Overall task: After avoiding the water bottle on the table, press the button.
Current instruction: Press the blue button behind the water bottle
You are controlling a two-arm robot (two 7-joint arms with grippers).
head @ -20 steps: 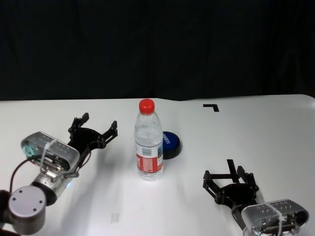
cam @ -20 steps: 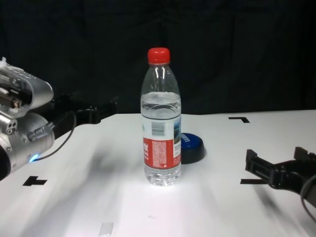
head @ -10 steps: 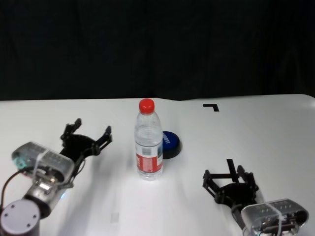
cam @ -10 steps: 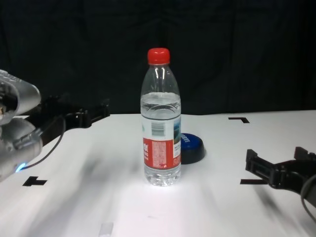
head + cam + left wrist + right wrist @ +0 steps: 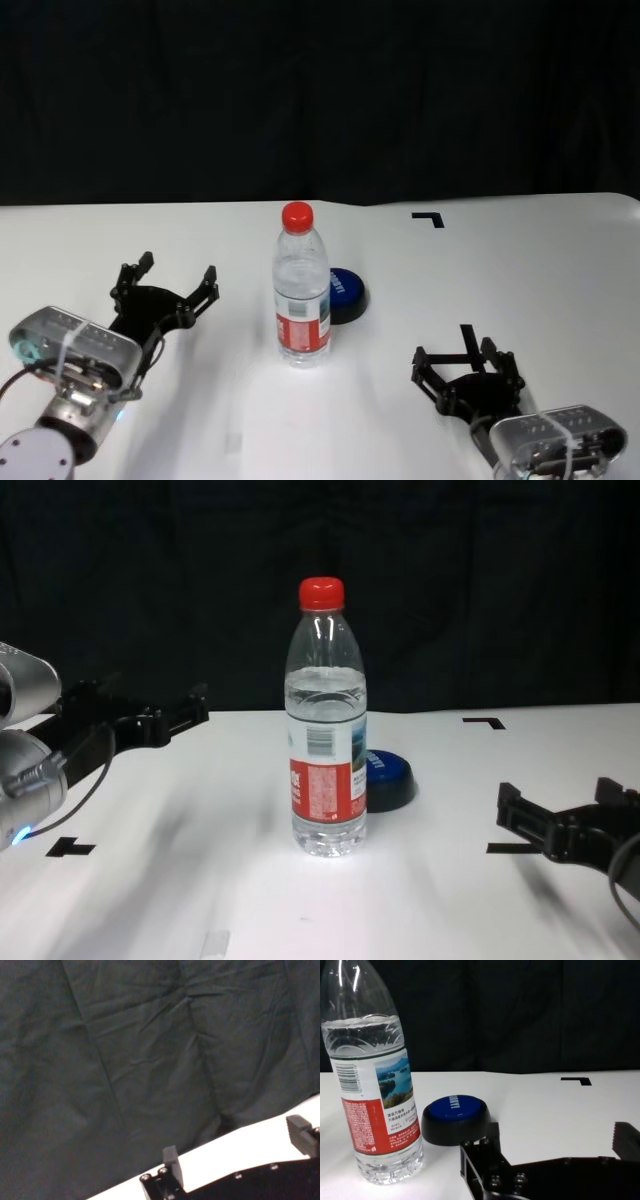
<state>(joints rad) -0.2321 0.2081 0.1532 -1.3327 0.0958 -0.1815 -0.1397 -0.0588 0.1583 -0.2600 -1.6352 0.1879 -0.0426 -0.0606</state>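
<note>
1. Bottle [image 5: 302,287] stands upright mid-surface [image 5: 560,260]; button [image 5: 346,293] sits just behind it, to its right.
2. Left hand [image 5: 166,283]: released, empty, well left of bottle.
3. Right hand [image 5: 467,365]: released, empty, near front right.

The water bottle [image 5: 302,286] stands just in front of the button [image 5: 346,293], whose right side lies open.
</note>
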